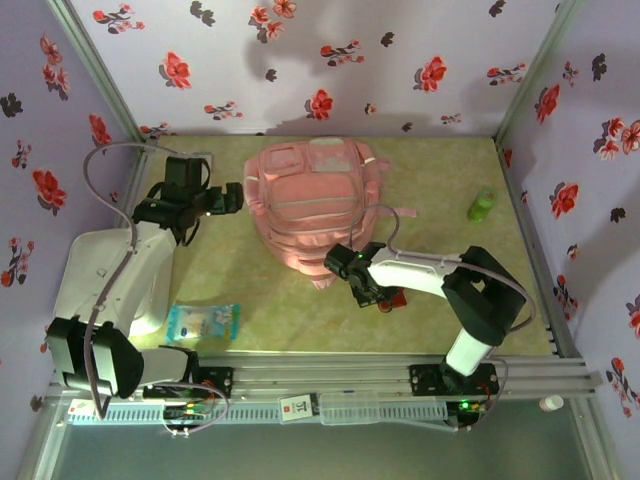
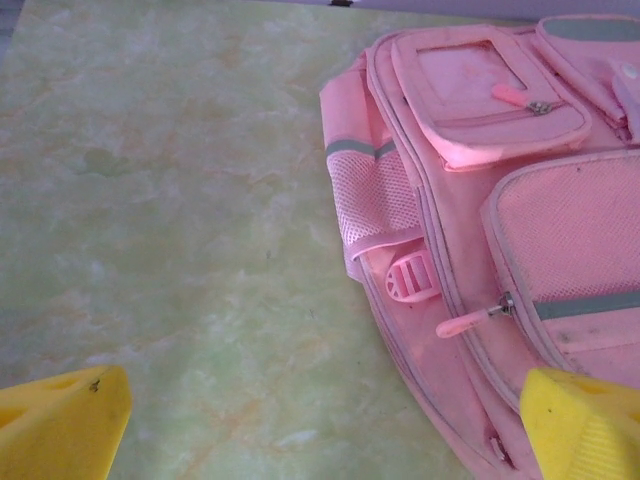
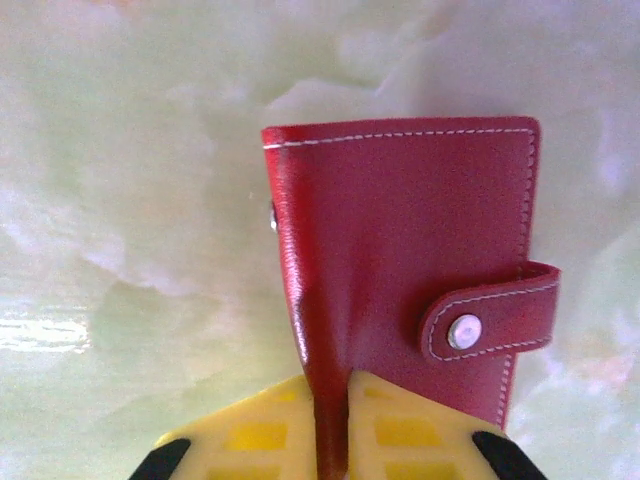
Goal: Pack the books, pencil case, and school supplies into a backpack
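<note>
Backpack [image 1: 315, 205] sits just ahead-right of the left gripper [image 2: 320, 425], jaws spread wide, holding nothing. Right gripper [image 3: 330, 405] is pinched tight on the red square piece's [image 3: 400, 260] edge.

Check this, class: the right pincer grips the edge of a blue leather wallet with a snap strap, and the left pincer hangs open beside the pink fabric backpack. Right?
The right wrist view shows a red leather wallet with a snap strap, not a blue one. The right pincer grips its edge; the left pincer hangs open beside the pink fabric backpack.
</note>
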You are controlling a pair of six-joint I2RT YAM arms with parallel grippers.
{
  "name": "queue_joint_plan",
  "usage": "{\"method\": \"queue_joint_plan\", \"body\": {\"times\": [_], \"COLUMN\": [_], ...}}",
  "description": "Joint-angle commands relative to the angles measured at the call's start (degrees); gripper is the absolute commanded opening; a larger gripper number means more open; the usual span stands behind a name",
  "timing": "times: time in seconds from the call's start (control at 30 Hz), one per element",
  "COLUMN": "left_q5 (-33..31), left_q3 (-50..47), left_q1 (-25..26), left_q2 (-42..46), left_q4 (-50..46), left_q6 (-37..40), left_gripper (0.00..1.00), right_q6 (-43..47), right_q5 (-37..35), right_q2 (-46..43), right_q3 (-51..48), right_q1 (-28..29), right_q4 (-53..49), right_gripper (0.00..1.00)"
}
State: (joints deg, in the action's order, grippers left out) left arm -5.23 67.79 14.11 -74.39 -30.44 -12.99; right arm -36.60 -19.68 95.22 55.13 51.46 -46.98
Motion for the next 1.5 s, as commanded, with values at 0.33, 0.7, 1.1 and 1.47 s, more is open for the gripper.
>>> {"method": "queue_joint_plan", "body": {"times": [0.33, 0.7, 1.1, 1.47], "left_q5": [4.42, 4.80, 6.88, 7.83], "left_q3": [6.27, 20.86, 37.39, 43.12], "left_q1": [8.04, 22.95, 24.17, 24.12], "left_q2": [-7.94, -25.32, -41.21, -46.41], "left_q4": [-3.37, -11.85, -23.29, -29.49], "left_q6": [6.90, 25.68, 32.82, 36.90], "left_gripper": [1.00, 0.86, 0.54, 0.56], "right_q6": [-7.73, -8.10, -9.46, -9.41], "right_q5": [-4.65, 4.56, 7.38, 8.73], "right_q2": [-19.71, -24.01, -24.14, -23.70], "right_q3": [-2.41, -5.87, -9.16, -10.05], "right_q1": [-10.59, -19.07, -20.08, -20.88], "right_q4": [2.90, 10.68, 14.98, 16.91], "right_gripper": [0.06, 0.07, 0.07, 0.07]}}
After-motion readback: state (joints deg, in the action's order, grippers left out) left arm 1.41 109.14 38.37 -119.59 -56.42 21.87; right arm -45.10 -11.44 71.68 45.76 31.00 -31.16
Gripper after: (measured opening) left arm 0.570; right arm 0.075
